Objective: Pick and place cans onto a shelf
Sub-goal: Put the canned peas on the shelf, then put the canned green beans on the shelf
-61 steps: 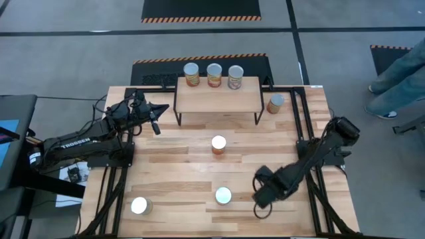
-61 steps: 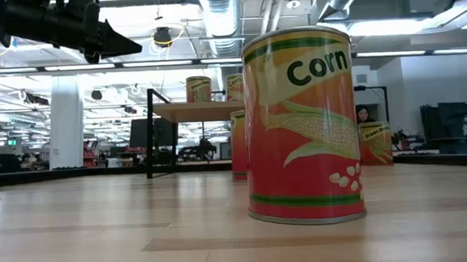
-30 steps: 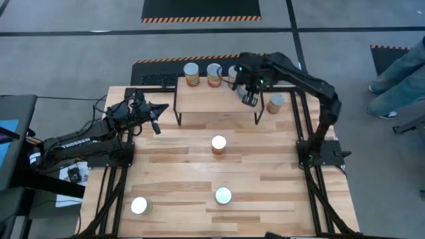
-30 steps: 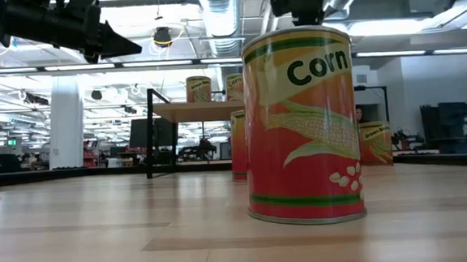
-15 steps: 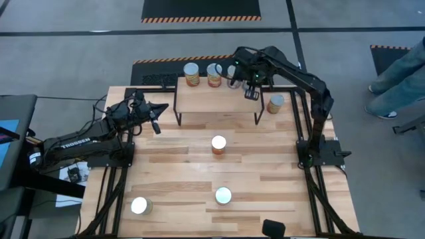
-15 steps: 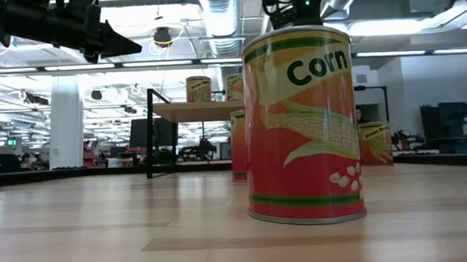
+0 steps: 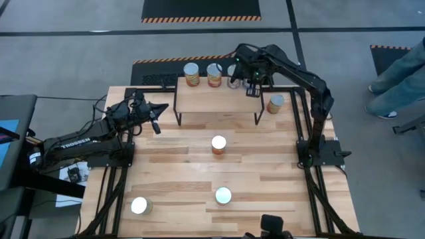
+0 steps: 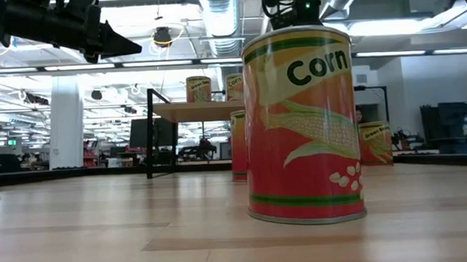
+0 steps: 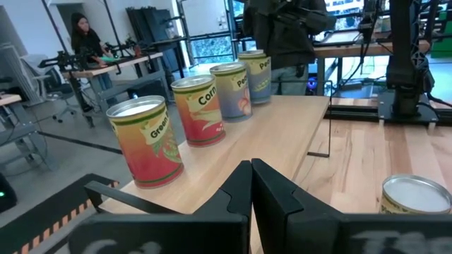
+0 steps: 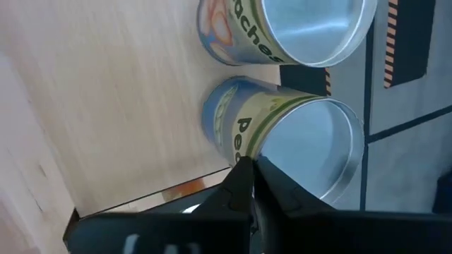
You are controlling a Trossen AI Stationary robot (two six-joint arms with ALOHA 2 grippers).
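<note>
So nearest the front edge of the slatted wooden table (image 7: 265, 166) there are two shiny-topped tins waiting their turn: one at the front left corner (image 7: 140, 206) and a red-and-orange corn can (image 7: 223, 196) near the middle, the same one that fills the low view. A bit further back, one more orange-labelled tin (image 7: 218, 144) stands alone mid-table. They're spread out with room around each, which I'd guess is so a gripper can drop over any of them cleanly.

The left gripper (image 7: 155, 124) is parked off the shelf's front left corner, fingers pressed together, holding nothing, just waiting.

At the back is the small light-wood shelf on thin black legs (image 7: 216, 99), with four cans lined along its far edge: an orange one (image 7: 192, 73), a corn one, a bluish peaches one and a bluish peas can (image 7: 232, 78). The right gripper (image 7: 252, 87) hangs right beside that last one, jaws nearly together, gripping nothing as far as I can tell. One more tin (image 7: 275, 103) stands on the table just beside the shelf's right end.
</note>
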